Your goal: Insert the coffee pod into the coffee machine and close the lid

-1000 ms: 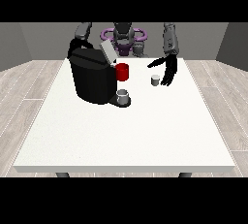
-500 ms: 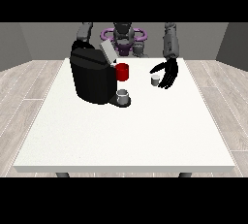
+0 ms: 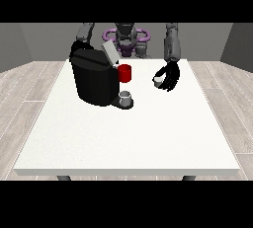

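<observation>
I see the coffee pod point(image 3: 157, 80), small and pale, sitting against the inner side of the hand at the view's right point(image 3: 169, 76), whose fingers curl round it from behind and from the outer side, so I read that hand as closed on the pod; whether the pod rests on the tabletop point(image 3: 133, 133) or is just clear of it I cannot tell. Inward from that hand, near but apart from the pod, is the red cup-shaped holder of the black coffee machine, and just beyond it the machine's body with its grey lid point(image 3: 109, 53) tilted up and open. A small grey cup point(image 3: 126, 96) sits on the machine's base, inward of the hand and nearer the camera. The red holder lies between the pod and the machine's open lid. The hand at the view's left point(image 3: 77, 49) is mostly hidden behind the machine, and I cannot tell how its fingers lie. On the outer side of the hand holding the pod, the tabletop's side edge is near; toward the camera I have a wide bare stretch of white surface, well apart from everything.
</observation>
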You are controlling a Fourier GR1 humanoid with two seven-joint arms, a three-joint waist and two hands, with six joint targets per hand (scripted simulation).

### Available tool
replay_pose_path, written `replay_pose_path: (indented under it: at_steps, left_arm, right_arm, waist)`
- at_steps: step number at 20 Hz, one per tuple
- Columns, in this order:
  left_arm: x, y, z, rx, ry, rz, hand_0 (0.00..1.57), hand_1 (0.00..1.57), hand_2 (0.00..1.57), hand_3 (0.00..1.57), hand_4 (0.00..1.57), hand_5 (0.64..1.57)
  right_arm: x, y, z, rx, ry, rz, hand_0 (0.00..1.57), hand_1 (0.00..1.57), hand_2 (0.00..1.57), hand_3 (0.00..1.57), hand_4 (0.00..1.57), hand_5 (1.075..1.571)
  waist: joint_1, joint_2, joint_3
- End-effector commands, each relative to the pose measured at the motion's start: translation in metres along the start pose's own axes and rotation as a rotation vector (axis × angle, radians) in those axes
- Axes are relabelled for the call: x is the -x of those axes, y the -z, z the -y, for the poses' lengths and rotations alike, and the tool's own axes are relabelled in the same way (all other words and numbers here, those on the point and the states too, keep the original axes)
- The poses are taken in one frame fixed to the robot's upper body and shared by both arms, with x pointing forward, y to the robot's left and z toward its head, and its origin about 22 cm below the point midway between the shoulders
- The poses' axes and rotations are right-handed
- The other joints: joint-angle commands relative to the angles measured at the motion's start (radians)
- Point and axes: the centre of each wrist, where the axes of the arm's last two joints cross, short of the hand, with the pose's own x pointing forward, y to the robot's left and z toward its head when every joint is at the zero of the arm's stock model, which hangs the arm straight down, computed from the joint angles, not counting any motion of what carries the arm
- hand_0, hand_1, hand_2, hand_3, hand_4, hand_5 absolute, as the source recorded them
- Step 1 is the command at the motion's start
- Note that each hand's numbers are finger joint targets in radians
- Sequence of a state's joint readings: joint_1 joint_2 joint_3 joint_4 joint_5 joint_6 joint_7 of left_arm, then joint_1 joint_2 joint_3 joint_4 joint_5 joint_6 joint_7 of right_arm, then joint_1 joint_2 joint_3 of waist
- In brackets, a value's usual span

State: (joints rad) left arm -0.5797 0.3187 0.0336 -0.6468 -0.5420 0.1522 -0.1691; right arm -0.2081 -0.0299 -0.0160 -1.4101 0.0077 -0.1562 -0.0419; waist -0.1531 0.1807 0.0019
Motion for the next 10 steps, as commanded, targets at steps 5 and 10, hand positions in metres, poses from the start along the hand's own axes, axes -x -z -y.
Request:
replay_pose_path:
  at_steps: [5, 10]
  left_arm:
    - [-0.011, 0.009, -0.003, -0.006, 0.131, 0.029, 0.93, 0.93, 1.04, 0.82, 0.28, 1.571]
    - [-0.005, 0.010, -0.008, 0.024, 0.164, 0.046, 1.17, 1.17, 1.29, 1.18, 0.41, 1.571]
  right_arm:
    - [0.027, -0.010, 0.002, 0.021, 0.023, 0.019, 0.00, 0.00, 0.00, 0.00, 0.53, 1.571]
    - [0.002, 0.008, 0.014, 0.002, 0.028, -0.020, 0.00, 0.00, 0.00, 0.00, 0.40, 1.571]
  waist:
    - [0.004, 0.014, -0.0016]
    - [0.008, -0.001, -0.0020]
